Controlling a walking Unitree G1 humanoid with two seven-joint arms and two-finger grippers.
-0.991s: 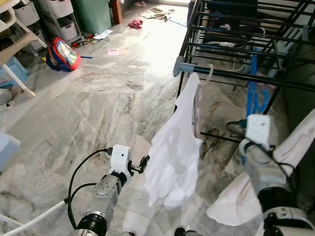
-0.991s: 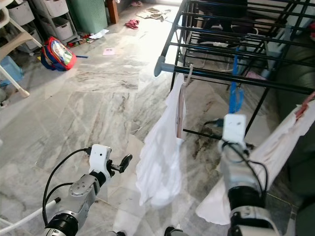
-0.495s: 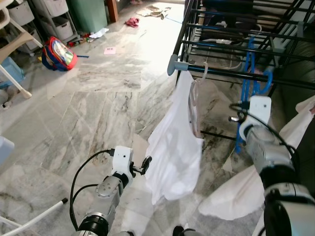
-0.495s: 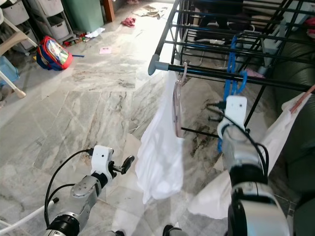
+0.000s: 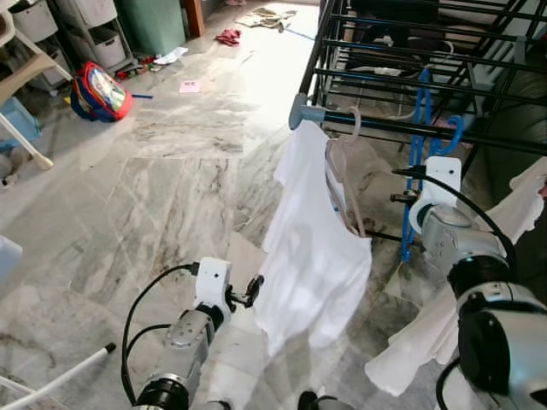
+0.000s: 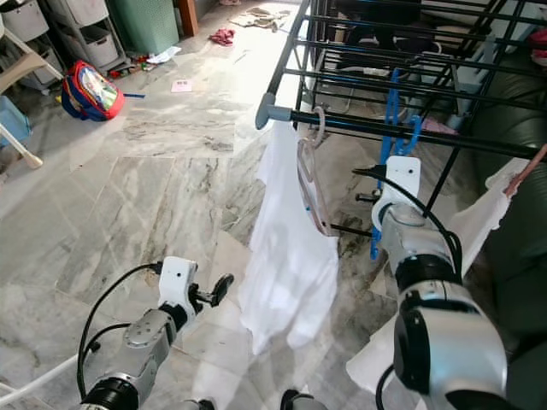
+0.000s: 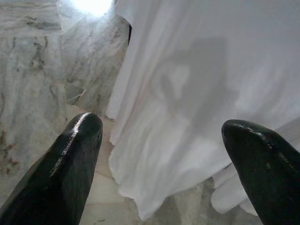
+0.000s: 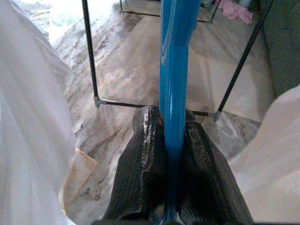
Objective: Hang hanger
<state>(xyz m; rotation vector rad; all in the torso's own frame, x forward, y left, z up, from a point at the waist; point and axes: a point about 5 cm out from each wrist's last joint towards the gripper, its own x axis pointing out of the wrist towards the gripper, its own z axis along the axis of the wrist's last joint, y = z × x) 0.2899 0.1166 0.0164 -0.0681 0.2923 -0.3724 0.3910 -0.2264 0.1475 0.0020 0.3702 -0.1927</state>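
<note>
Blue hanger (image 5: 416, 162) hangs long axis vertical, hook over the black drying rack (image 5: 444, 60) rail, its lower end clenched between the right gripper (image 8: 172, 159) fingers. Left gripper (image 7: 161, 145) is spread wide, low before a white shirt (image 5: 312, 248) hanging beside it.

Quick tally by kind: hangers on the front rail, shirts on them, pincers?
Hangers: 3, a blue one, a pale one and a reddish one
White shirts: 2
Pincers: 2, left open by one shirt, right shut on the blue hanger
Total: 7
</note>
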